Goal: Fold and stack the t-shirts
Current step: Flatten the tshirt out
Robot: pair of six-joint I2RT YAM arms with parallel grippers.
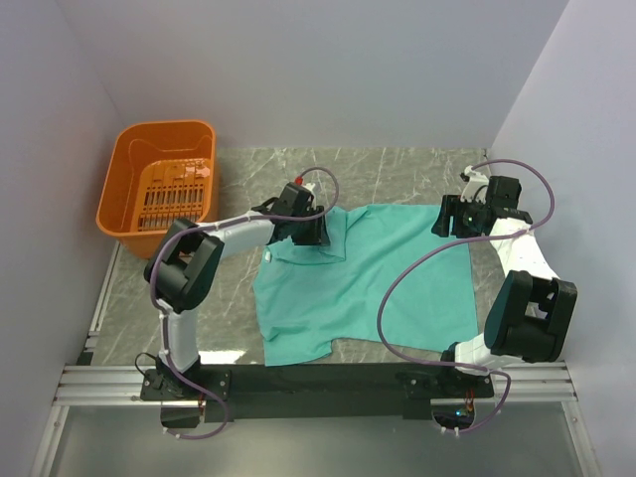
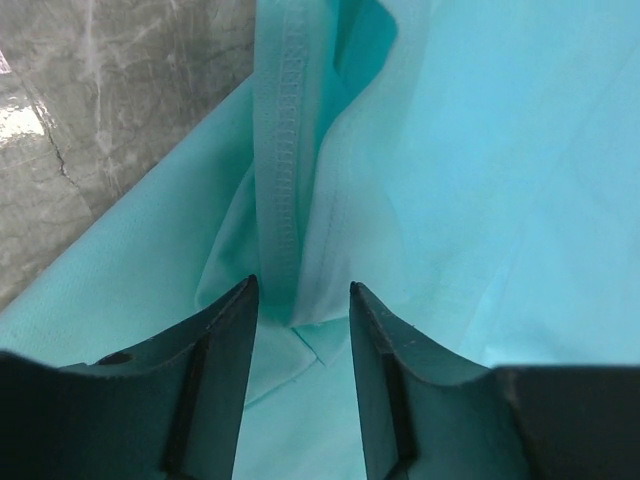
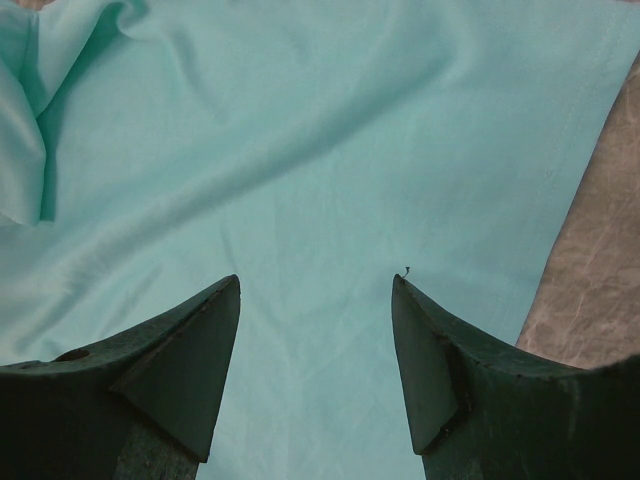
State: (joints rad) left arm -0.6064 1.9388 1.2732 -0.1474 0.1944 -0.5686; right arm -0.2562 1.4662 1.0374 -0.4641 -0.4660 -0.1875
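t-shirt [image 1: 397,268] hem [image 2: 278,150] between parted left jaws

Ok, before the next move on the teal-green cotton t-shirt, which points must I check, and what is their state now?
1. Left gripper straddles the stitched hem of the teal-green cotton t-shirt: ok.
2. Left gripper closed on that hem: not ok, jaws apart.
3. Right gripper open over flat cloth near the shirt's edge: ok.
4. Right gripper touching the cloth: cannot tell.
5. Shirt flat: not ok, bunched near the left gripper.
6. Orange plastic basket apart from the shirt: ok.
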